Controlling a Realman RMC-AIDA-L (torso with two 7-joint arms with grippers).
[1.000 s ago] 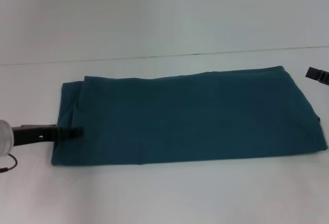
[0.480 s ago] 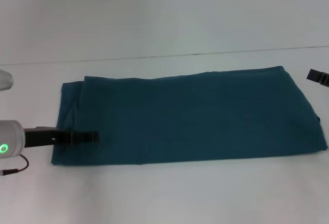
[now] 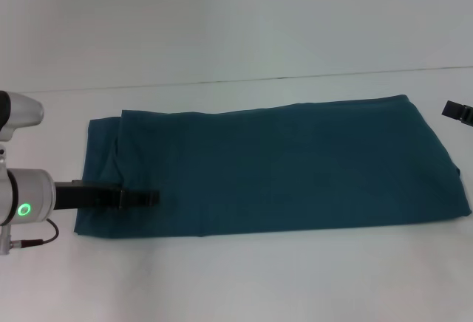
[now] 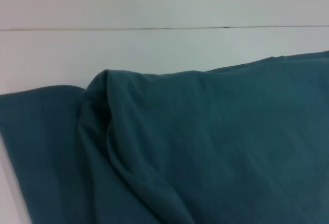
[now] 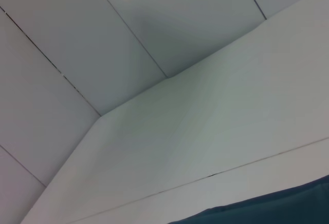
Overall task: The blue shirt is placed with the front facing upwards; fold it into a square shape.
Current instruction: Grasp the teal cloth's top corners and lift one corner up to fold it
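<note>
Farther in, left claw overlies blue shirt (left edge).

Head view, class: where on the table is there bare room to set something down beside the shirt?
Bare table runs along the blue shirt's near edge, and another strip lies between its far edge and the wall. The left end is crowded: the left gripper reaches over the cloth. The right gripper sits by the right end.

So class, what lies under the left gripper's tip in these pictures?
The left gripper reaches in low over the left end of the blue shirt, which is folded into a long band on the white table. The layers beneath that top surface are covered.
</note>
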